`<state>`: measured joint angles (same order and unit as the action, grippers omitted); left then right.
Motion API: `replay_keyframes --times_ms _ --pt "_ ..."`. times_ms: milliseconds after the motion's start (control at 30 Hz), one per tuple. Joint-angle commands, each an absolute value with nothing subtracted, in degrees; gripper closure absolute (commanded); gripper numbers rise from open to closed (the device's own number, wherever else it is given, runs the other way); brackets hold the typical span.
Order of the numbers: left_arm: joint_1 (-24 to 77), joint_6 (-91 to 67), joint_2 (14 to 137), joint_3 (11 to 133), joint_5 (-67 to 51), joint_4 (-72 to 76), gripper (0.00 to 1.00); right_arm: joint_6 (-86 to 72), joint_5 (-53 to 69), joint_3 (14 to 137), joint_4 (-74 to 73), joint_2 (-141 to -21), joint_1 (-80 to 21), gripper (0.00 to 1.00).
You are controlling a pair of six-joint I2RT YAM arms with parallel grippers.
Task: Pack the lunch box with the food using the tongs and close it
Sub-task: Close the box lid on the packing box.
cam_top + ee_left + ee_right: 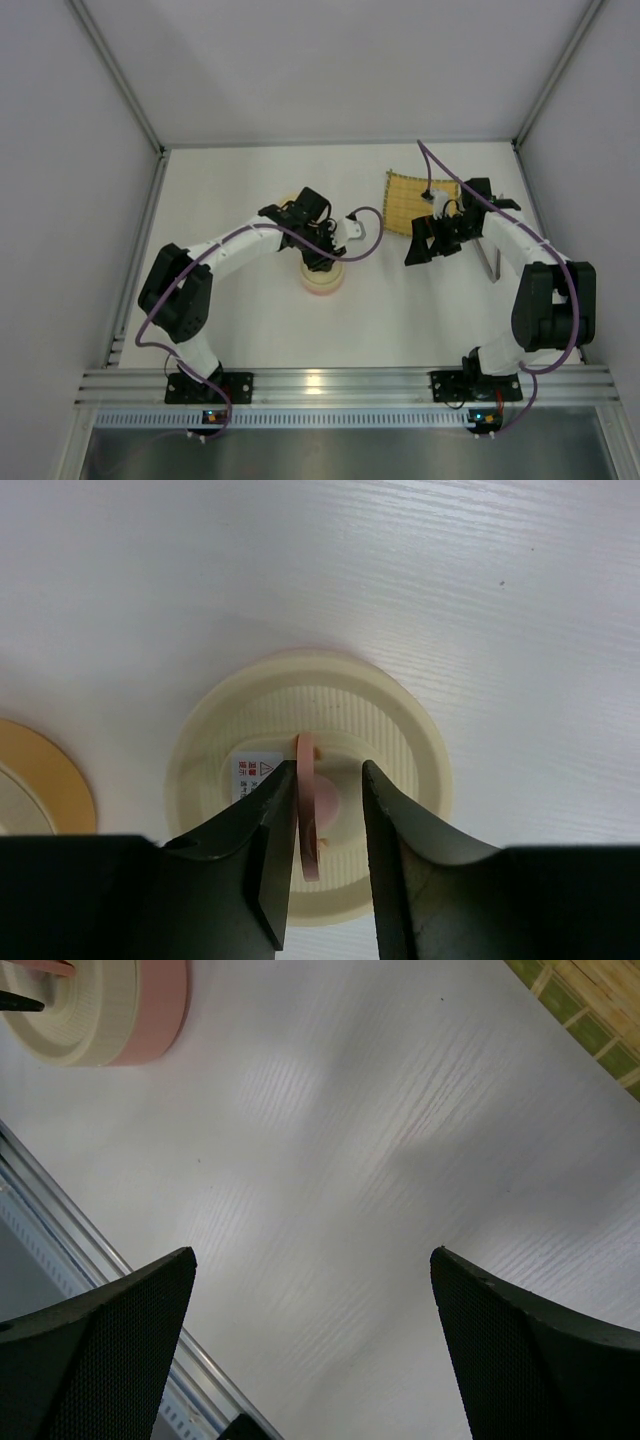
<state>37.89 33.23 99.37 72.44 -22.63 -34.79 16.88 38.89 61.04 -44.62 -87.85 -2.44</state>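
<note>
The table lies bare under the right gripper, whose jaws stand wide apart and hold nothing. The mat lies just beyond that gripper. The left gripper slants down over the pink-rimmed bowl, which sits directly beneath it with its cream lid on top. Its jaws are part-way open and straddle the lid's upright pink tab: the left finger is at the tab's side and the right finger is clear of it, so nothing is gripped. An orange-rimmed piece sits just left of this gripper. The tongs lie on the table just right of the right gripper, beside its forearm.
</note>
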Motion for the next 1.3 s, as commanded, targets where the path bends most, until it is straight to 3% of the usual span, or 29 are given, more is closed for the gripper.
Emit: replay_keyframes --times_ms 0,467,833,1267 --pt "37.79 30.33 101.08 71.97 -18.11 -45.96 0.62 18.28 40.34 61.79 -44.21 -87.63 -1.50 0.01" --pt "37.79 26.28 100.99 76.90 -9.59 -50.10 0.67 18.02 40.69 62.14 -44.12 -87.80 -1.49 0.01" --pt "37.79 26.28 98.62 78.31 -5.36 -49.66 0.53 18.11 40.78 62.05 -44.21 -87.98 -1.49 0.01" --pt "37.79 24.17 94.04 78.31 -5.97 -46.14 0.55 18.19 41.13 61.70 -44.12 -88.07 -1.49 0.01"
